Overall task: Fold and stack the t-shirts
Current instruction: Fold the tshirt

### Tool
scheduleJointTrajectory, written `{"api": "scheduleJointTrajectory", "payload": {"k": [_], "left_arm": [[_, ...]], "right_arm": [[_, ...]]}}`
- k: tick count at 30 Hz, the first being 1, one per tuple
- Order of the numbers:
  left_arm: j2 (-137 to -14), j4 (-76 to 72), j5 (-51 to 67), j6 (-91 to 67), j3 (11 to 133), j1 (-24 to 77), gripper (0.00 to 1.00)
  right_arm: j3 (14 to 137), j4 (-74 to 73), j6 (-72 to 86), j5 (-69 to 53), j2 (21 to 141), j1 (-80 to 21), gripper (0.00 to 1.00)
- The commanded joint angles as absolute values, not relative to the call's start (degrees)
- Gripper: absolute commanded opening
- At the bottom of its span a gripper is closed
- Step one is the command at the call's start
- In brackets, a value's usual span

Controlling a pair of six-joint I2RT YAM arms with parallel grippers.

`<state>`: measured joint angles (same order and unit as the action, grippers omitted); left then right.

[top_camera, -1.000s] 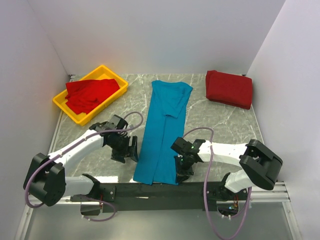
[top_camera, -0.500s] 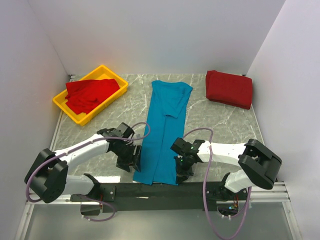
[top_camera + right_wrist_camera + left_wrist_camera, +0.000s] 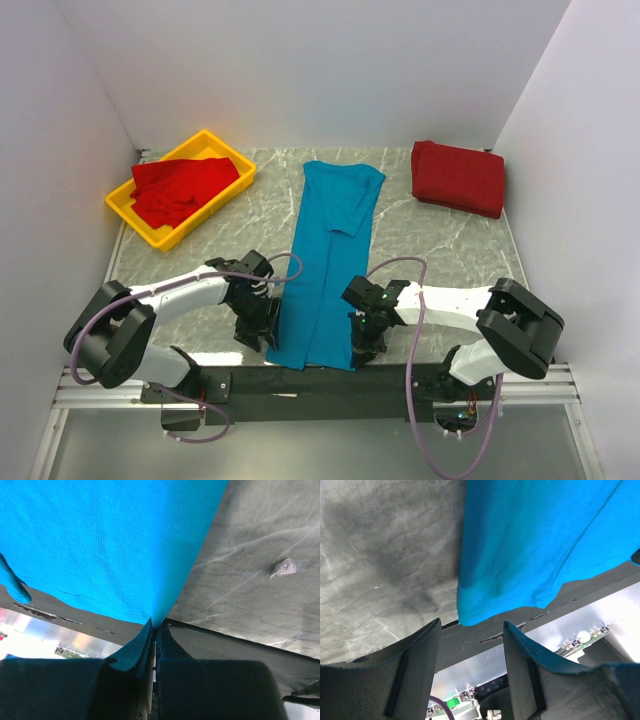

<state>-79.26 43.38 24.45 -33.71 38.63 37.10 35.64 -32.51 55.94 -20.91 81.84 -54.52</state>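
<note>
Lying long on the table [image 3: 455, 250], the blue shirt [image 3: 330, 250] is reaching its near edge. We are pinching its near right corner with our right gripper [image 3: 155, 630]; our left gripper [image 3: 470, 627] is hanging open right at the left corner.

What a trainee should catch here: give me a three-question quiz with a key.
1. True or false: the right gripper is shut on the teal t-shirt at its near corner.
2. The left gripper is: A) shut on cloth; B) open at the shirt's other near corner; C) raised high above the table.
3. Fill in: the loose red t-shirt lies in a yellow ____.
Key: 1 true; 2 B; 3 tray.
</note>
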Motion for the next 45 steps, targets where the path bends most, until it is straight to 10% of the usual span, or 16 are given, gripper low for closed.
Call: {"api": "scheduleJointTrajectory", "payload": {"k": [1,37,45], "left_arm": [[-79.2,42.8,23.8,-34.5,38.7,37.9,0.58],[-79.1,38.7,16.4,-44.6,35.6,43.8,0.44],[-81.7,38.2,17.4,-43.3,36.3,45.4,0.05]], "right_arm": [[34.4,-32.5,56.0,-21.4,81.7,-55.5,0.0],[33.9,-33.3,53.1,-23.0,80.8,-55.5,0.0],[33.1,-32.6,55.5,-22.8,78.8,-55.5,0.0]]}}
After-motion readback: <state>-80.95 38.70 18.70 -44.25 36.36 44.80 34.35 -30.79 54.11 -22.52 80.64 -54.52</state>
